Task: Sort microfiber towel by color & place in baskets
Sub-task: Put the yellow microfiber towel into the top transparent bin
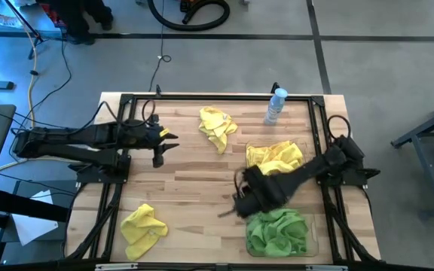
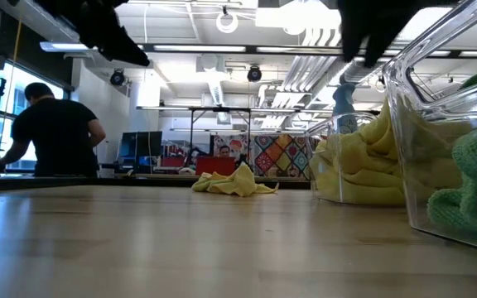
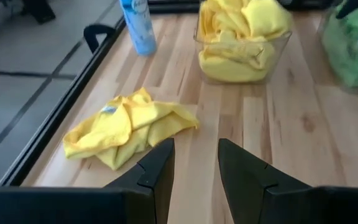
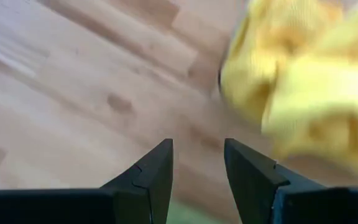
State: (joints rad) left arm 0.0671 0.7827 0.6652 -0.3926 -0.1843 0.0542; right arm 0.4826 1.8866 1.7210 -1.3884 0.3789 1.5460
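One yellow microfiber towel (image 1: 217,128) (image 3: 126,127) lies rumpled on the table toward the far edge, and another (image 1: 143,229) lies near the front left corner. The far-right basket (image 1: 301,144) holds yellow towels (image 1: 276,156). The near-right basket (image 1: 313,242) holds green towels (image 1: 279,232). My left gripper (image 1: 164,144) (image 3: 194,149) hangs open above the table's left side, pointing at the far yellow towel. My right gripper (image 1: 236,205) (image 4: 197,149) hangs open over bare wood just left of the two baskets, with nothing between its fingers.
A small clear bottle with a blue cap (image 1: 276,105) stands at the far edge, beside the yellow basket. A black metal frame (image 1: 202,98) runs around the table. Bare wood spreads across the table's middle. A person stands in the room beyond (image 2: 52,136).
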